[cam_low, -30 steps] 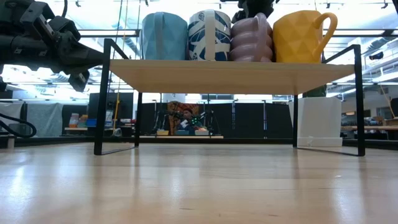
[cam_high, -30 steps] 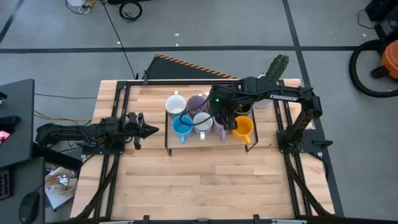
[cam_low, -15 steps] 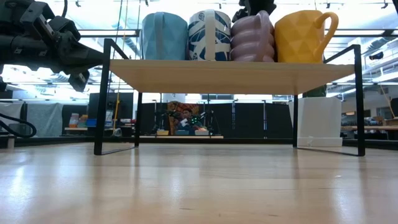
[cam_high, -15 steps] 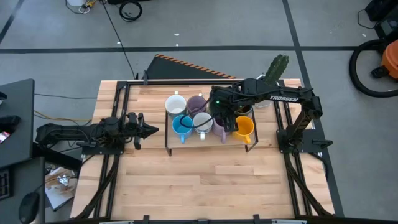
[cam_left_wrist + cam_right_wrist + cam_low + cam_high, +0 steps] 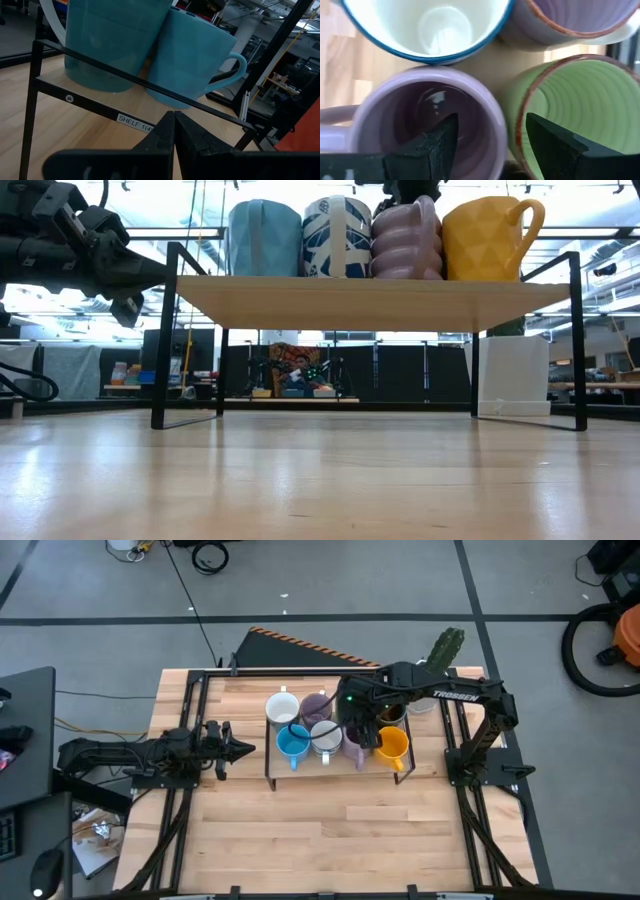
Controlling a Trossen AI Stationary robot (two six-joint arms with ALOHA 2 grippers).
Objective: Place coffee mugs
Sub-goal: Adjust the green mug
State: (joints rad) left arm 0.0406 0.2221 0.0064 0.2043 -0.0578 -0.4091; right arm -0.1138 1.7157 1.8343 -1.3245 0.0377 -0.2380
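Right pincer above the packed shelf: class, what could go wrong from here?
1. The open right pincer straddles the lilac mug rim, with one finger over its mouth and the other over the green mug's; a careless lift could nudge or drag either.
2. The mugs crowd the shelf; the orange mug stands at its end and might get pushed off.

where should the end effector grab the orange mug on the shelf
Take the orange mug by its rim wall, from straight above. It stands upright at the right end of the shelf, mouth open upward, with a lilac mug tight on one side, so side access is cramped.
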